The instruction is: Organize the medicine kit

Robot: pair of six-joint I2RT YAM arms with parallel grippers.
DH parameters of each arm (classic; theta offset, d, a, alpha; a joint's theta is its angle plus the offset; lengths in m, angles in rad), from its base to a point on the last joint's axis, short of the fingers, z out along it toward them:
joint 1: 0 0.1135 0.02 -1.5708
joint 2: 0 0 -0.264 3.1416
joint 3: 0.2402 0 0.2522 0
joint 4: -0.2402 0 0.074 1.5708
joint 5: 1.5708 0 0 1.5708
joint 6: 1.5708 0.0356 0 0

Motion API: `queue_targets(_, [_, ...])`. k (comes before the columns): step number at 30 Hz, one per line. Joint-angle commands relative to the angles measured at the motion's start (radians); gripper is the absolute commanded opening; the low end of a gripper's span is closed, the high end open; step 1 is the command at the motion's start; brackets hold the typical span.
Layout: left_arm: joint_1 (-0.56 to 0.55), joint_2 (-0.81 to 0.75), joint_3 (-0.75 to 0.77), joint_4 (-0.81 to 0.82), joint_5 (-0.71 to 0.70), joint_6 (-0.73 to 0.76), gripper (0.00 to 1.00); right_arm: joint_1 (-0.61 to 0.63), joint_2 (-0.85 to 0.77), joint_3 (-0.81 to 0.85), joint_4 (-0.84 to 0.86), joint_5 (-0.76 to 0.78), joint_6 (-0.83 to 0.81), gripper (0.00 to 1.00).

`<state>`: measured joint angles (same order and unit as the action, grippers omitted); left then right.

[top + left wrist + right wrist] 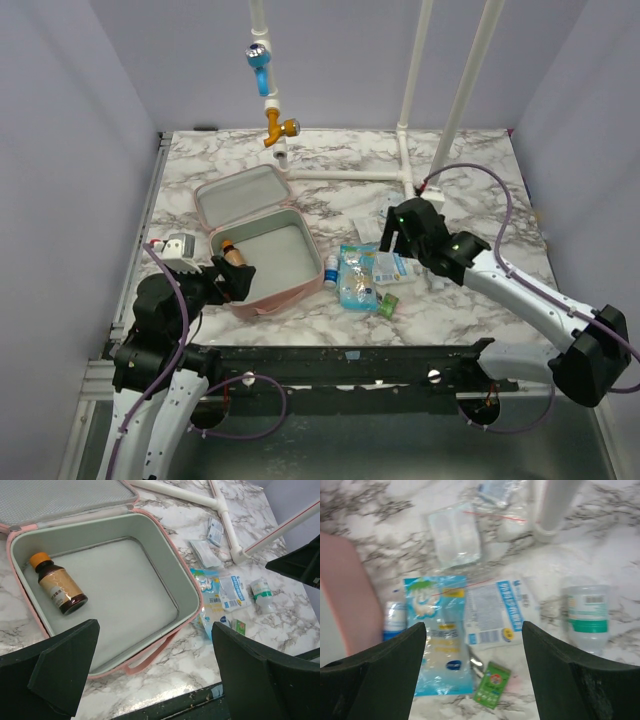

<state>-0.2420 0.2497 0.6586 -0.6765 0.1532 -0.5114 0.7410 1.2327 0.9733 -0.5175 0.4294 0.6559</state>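
The pink medicine kit (240,195) lies open on the marble table, its lid folded back and its grey-lined base (125,580) facing up. A brown bottle with an orange cap (57,583) lies in the base at its left side (233,254). My left gripper (155,675) is open and empty, over the kit's near edge (236,280). My right gripper (474,675) is open and empty, above the loose packets right of the kit (395,240). The kit's pink side (345,595) shows at the left of the right wrist view.
Right of the kit lie a blue packet (440,630), a white-and-blue packet (495,612), a small green packet (492,685), a white bottle with a green label (587,617), a small blue-and-white bottle (395,620) and clear bags (455,535). A white pipe frame (350,175) stands behind.
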Motion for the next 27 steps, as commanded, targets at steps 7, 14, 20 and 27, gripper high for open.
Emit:
queue_targets(7, [-0.011, -0.031, -0.005, 0.003, 0.025, 0.014, 0.98, -0.330, -0.051, -0.162, -0.050, 0.018, -0.079, 0.78])
queue_targets(14, [-0.033, -0.038, -0.005, 0.002, 0.017, 0.017, 0.98, -0.435, 0.030, -0.171, -0.020, -0.056, -0.080, 0.78])
queue_targets(20, [-0.043, -0.044, -0.005, 0.002, 0.016, 0.019, 0.98, -0.437, 0.103, -0.185, -0.005, -0.074, -0.074, 0.78])
queue_targets(27, [-0.054, -0.047, -0.005, 0.002, 0.013, 0.019, 0.99, -0.437, 0.150, -0.201, 0.012, -0.121, -0.074, 0.78])
